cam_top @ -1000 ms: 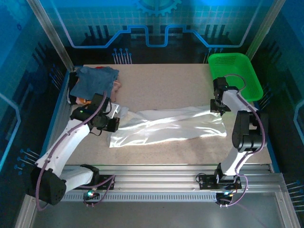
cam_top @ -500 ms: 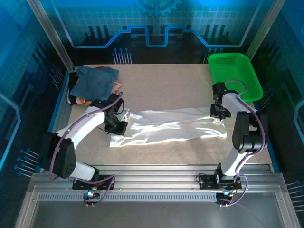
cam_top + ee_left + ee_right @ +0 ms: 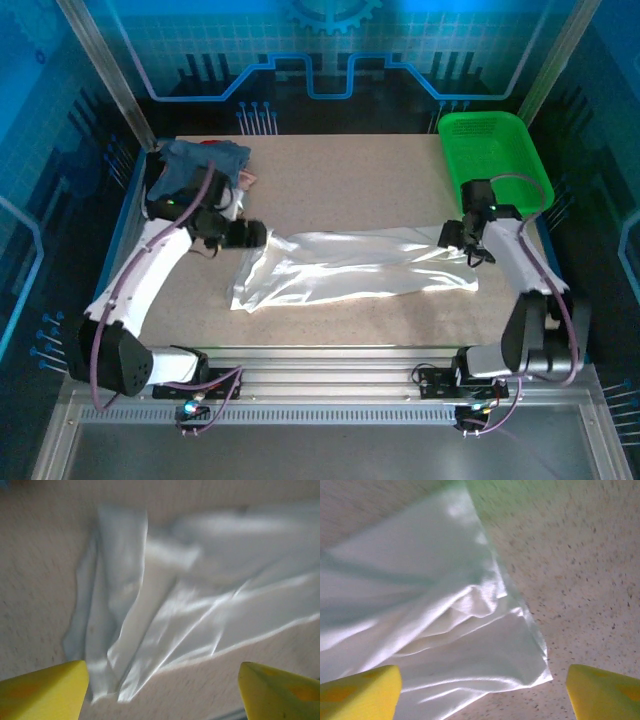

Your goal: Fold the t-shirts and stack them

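Enclosure walls (image 3: 330,60): blue panels printed with circuit lines and a gear motif at top centre, with bare metal frame posts slanting up at the far corners. Table (image 3: 340,175): beige, finely speckled, matte; the right wrist view shows dark flecks in the surface. Slotted aluminium rail (image 3: 330,365) runs along the near edge and carries both arm bases. White t-shirt (image 3: 350,270): thin and glossy, spread in a long crumpled band across the middle of the table from left to right, flat on the surface, with folds catching the light. Its left end is bunched into lengthwise pleats in the left wrist view; its right end shows a loose corner on bare table in the right wrist view. Green mesh basket (image 3: 482,116): far right corner, apart from the shirt. Slate-blue shirt (image 3: 195,165): on top of a small pile at the far left corner; a pink edge (image 3: 245,178) sticks out on the pile's right side, and the rest of the pile is too hidden to tell. Left gripper (image 3: 255,235): over the shirt's left end, yellow fingers (image 3: 45,687) spread wide, gripping nothing. Right gripper (image 3: 447,237): over the shirt's right end, fingers (image 3: 605,690) likewise spread, corner of cloth below and between them, not pinched.
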You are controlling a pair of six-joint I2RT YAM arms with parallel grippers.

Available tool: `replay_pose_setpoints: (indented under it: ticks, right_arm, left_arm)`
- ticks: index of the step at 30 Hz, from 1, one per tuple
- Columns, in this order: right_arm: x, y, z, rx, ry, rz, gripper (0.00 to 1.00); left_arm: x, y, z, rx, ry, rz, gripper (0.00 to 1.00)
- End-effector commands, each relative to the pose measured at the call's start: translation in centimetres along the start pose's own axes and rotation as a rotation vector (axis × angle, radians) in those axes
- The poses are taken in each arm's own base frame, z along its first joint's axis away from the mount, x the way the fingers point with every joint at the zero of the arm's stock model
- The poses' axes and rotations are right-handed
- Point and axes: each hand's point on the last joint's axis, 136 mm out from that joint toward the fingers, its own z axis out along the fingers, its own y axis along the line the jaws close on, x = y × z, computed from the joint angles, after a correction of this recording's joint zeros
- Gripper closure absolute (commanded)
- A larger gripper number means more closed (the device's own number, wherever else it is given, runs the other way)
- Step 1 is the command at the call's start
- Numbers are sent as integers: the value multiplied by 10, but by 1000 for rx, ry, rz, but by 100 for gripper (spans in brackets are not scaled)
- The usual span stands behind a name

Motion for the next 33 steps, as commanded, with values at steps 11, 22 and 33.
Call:
replay_pose_setpoints:
  ticks: [11, 22, 33]
  right_arm:
    - [7, 144, 2, -348, 131, -277, 8]
    - [22, 142, 87, -173, 309, -279, 20]
    - [31, 125, 108, -64, 357, -256, 24]
  left_arm:
    - [-65, 10, 116, -140, 209, 33, 28]
    - [-63, 42, 163, -307, 332, 76, 40]
    - [-32, 51, 191, -295, 498, 138, 43]
